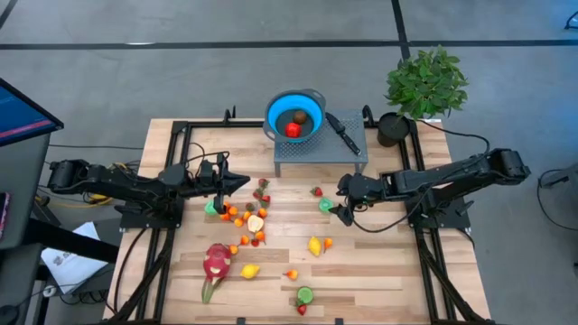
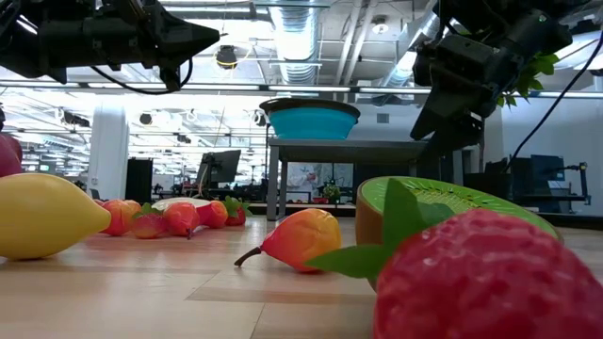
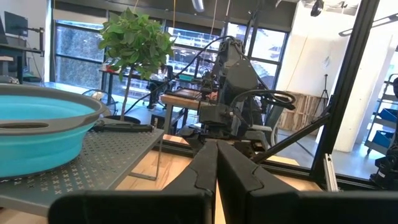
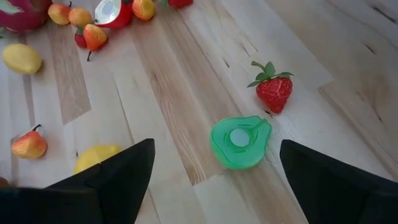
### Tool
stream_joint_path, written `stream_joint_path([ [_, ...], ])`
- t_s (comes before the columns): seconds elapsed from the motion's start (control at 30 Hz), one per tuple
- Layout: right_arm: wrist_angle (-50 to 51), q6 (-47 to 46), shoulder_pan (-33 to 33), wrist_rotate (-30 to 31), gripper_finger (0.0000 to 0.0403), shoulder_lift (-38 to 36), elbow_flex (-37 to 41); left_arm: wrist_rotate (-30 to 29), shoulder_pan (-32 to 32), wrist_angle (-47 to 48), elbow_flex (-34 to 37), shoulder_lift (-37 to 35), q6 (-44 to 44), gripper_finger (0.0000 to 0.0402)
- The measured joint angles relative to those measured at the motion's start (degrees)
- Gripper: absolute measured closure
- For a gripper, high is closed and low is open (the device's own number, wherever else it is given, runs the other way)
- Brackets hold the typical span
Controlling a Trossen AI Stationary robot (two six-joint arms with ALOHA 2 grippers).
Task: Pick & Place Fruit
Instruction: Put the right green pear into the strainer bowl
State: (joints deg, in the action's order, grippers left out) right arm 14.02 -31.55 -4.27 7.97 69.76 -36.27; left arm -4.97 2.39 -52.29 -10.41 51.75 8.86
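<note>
High view: fruit (image 1: 256,223) is lying scattered on the wooden surface (image 1: 379,262); blue bowl (image 1: 295,116) is holding two; left gripper (image 1: 242,181) clenched, right gripper (image 1: 344,213) released.

We see the bowl (image 1: 295,116) sitting on the rack (image 1: 321,151), a knife (image 1: 342,132) beside it, a plant (image 1: 423,86) right of the rack, fruit (image 1: 244,218) scattered before it.

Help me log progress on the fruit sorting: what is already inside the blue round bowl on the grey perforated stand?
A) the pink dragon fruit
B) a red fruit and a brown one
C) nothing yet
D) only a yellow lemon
B: the high view shows a red fruit and a brown fruit lying inside the blue round bowl on the grey perforated stand.
</note>
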Motion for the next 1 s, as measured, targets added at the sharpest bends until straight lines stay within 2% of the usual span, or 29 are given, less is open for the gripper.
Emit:
stream_joint_path([
  [0.27, -0.6, 0.0, 0.0, -0.1, 0.0066, 0.0, 0.0, 0.0, 0.0, 0.0, 0.0, 0.0, 0.0, 0.0401],
  [0.6, -7.3, 0.4, -0.1, -0.4, 0.0071, 0.0, 0.0, 0.1, 0.0, 0.0, 0.0, 0.0, 0.0, 0.0401],
  [1.0, -7.1, 4.2, -2.8, -0.9, 0.0072, 0.0, -3.5, 0.3, 0.0, 0.0, 0.0, 0.0, 0.0, 0.0401],
])
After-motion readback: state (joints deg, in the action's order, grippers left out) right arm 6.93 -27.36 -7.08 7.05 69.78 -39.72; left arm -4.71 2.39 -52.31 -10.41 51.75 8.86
